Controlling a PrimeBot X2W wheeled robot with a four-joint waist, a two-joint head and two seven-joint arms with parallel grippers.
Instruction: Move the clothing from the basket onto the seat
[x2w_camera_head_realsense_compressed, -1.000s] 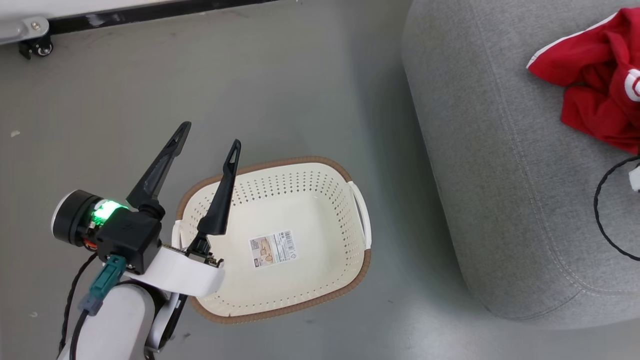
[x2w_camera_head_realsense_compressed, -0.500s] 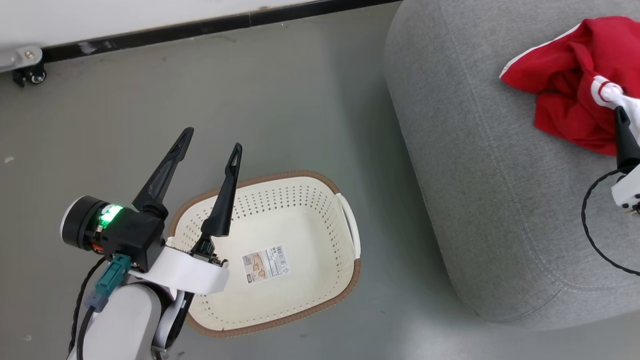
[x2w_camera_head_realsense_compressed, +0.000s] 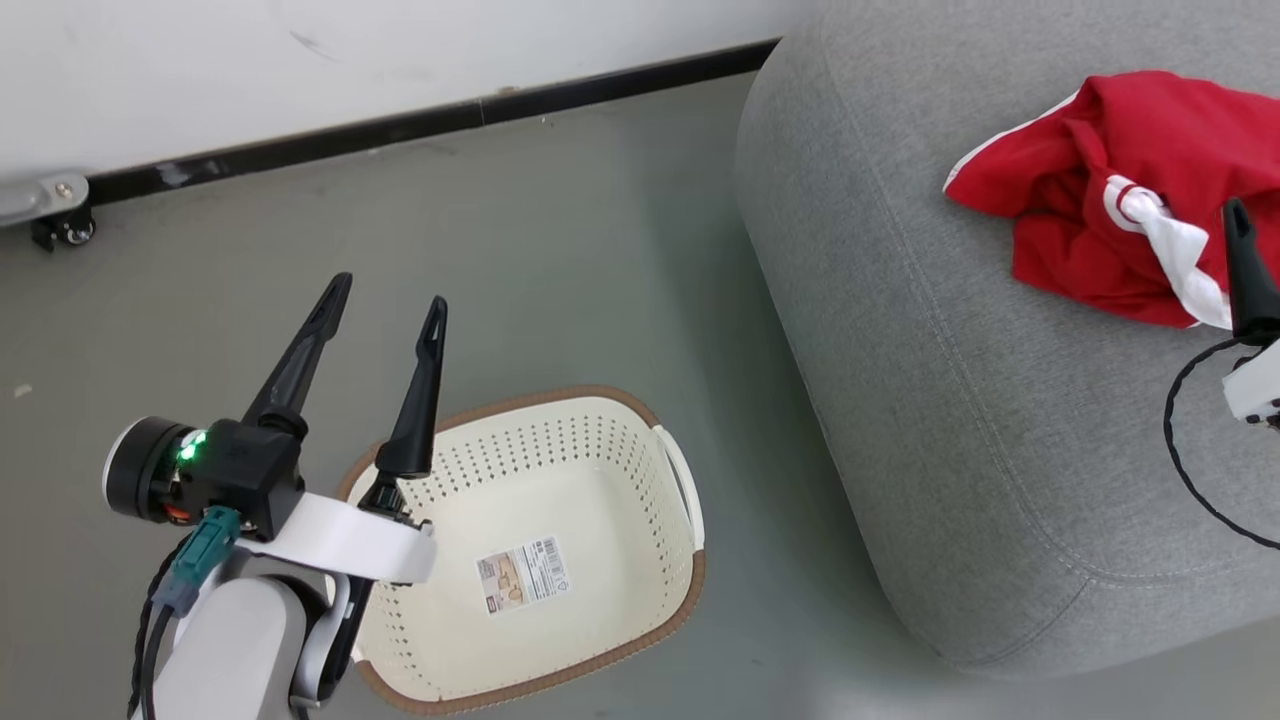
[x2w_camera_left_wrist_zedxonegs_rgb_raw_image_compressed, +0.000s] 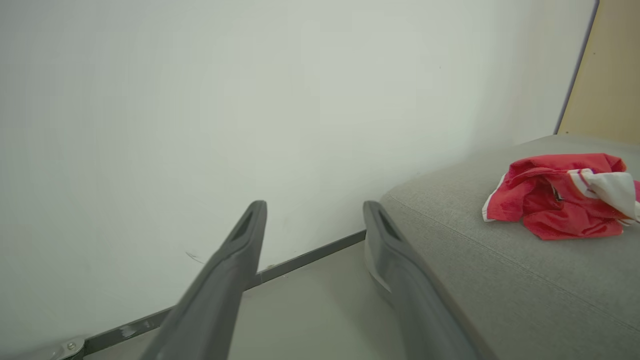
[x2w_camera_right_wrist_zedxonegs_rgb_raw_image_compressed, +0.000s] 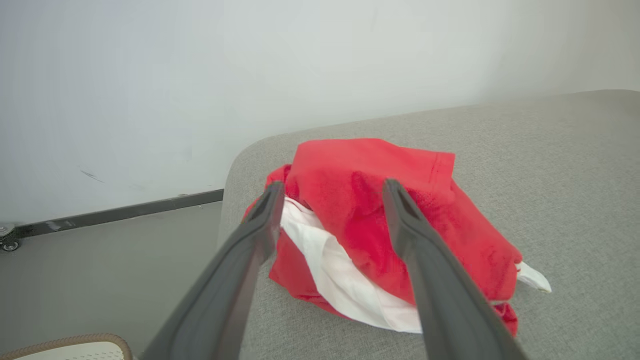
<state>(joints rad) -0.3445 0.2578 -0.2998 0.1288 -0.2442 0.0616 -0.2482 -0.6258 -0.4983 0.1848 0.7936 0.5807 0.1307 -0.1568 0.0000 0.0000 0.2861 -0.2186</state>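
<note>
matt woven seat (x2w_camera_head_realsense_compressed: 950, 400) (glossy plastic basket (x2w_camera_head_realsense_compressed: 640, 620))

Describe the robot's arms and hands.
The left hand has two long, tapering black fingers with slotted tips on a black block with a green light, a round black-and-silver wrist, a white band, a teal plug and a pale grey forearm. The right hand has matching dark fingers; a black cable loops beside it.

Open floor (x2w_camera_head_realsense_compressed: 762, 500) between basket (x2w_camera_head_realsense_compressed: 560, 450), seat (x2w_camera_head_realsense_compressed: 950, 450); wall (x2w_camera_head_realsense_compressed: 300, 60) seemingly near.
</note>
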